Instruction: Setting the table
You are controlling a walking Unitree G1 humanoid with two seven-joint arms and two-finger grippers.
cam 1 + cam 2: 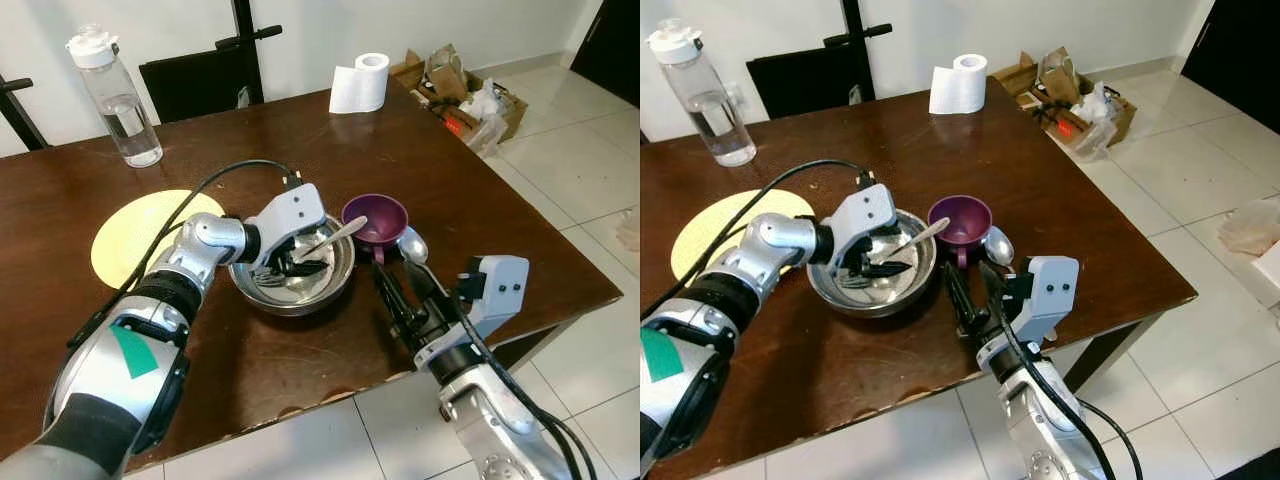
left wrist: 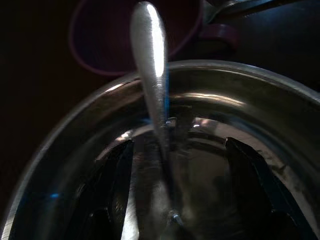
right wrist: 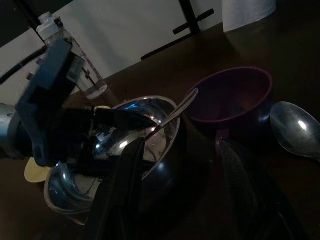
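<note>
A steel bowl (image 1: 338, 278) sits mid-table with a silver fork (image 1: 336, 237) in it, the handle leaning over the rim toward a purple cup (image 1: 377, 216). My left gripper (image 1: 284, 268) reaches down into the bowl and stands open. In the left wrist view its fingers (image 2: 114, 186) lie on either side of the fork handle (image 2: 151, 75), apart from it. A large spoon (image 1: 413, 244) lies on the table just right of the cup. My right gripper (image 1: 394, 270) is low near the table's front edge, open and empty, pointing at the cup (image 3: 235, 97) and bowl (image 3: 125, 145).
A round yellow placemat (image 1: 135, 238) lies left of the bowl. A water bottle (image 1: 118, 100) stands at the back left, a paper roll (image 1: 360, 83) at the back edge. A black chair (image 1: 200, 80) is behind the table, and a cluttered cardboard box (image 1: 462, 92) is on the floor.
</note>
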